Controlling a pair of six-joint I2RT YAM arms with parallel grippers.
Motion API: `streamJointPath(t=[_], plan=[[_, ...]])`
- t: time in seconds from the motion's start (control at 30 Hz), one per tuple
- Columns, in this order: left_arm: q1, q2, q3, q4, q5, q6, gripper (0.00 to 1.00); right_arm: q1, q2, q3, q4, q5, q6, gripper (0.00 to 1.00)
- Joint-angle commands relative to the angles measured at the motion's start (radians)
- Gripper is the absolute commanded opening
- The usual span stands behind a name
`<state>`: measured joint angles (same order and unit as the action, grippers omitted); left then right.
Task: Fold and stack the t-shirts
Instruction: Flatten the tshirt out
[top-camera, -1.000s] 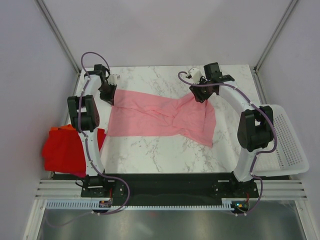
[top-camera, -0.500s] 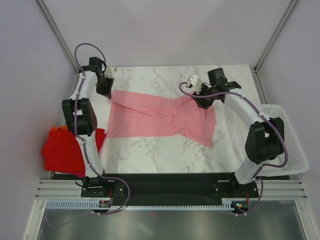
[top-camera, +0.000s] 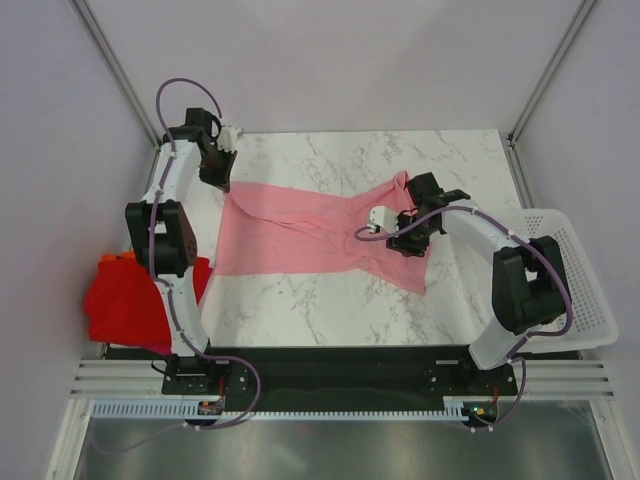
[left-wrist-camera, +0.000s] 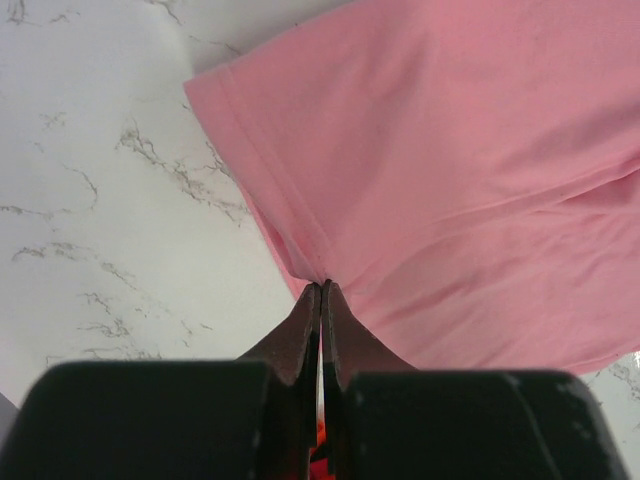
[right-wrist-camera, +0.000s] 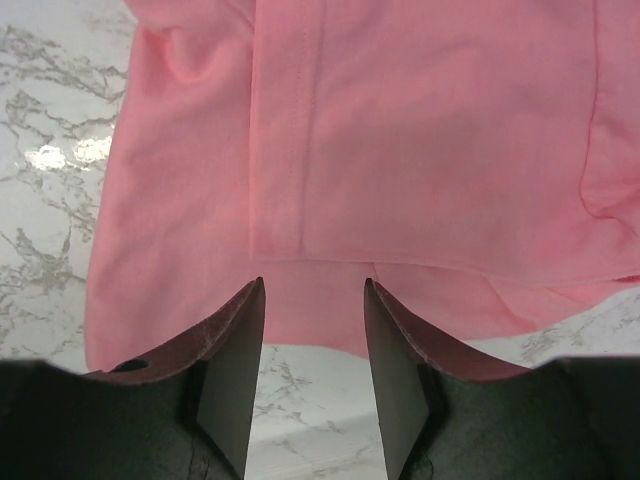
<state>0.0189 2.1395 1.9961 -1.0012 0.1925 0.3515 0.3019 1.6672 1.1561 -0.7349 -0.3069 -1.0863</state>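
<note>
The soft, rumpled pink t-shirt (top-camera: 290, 235) is lying across the marble table (top-camera: 330, 310) — the left gripper (left-wrist-camera: 320, 292) is pinching its hemmed corner, while the right gripper (right-wrist-camera: 312, 290), jaws apart, is hovering closer to the arm bases than before.

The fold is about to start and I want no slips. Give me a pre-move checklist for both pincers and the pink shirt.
1. Left pincer shut on the hem of the light pink cloth t-shirt: ok.
2. Right pincer gripping cloth: not ok, jaws open over the shirt.
3. Shirt lying smooth: not ok, creased and bunched towards its right side.
4. Bright red folded cloth t-shirt out of the way at the left edge of the white marble table: ok.
5. White perforated plastic basket clear of the right arm: cannot tell.
</note>
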Motion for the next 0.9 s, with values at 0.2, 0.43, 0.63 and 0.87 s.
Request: streamJointPath(t=[0.2, 0.43, 0.63, 0.87], plan=[[-0.007, -0.03, -0.028, -0.005, -0.028, 0.037, 0.02, 0.003, -0.012, -0.024, -0.011, -0.008, -0.15, 0.65], [-0.007, -0.017, -0.034, -0.002, -0.036, 0.037, 0.02, 0.016, -0.001, -0.036, -0.015, -0.009, -0.178, 0.65], [-0.007, -0.01, -0.037, 0.001, -0.048, 0.038, 0.02, 0.037, 0.003, -0.07, -0.014, -0.017, -0.238, 0.59], [-0.007, -0.007, -0.043, 0.003, -0.067, 0.04, 0.02, 0.046, 0.019, -0.085, 0.002, -0.006, -0.267, 0.57]])
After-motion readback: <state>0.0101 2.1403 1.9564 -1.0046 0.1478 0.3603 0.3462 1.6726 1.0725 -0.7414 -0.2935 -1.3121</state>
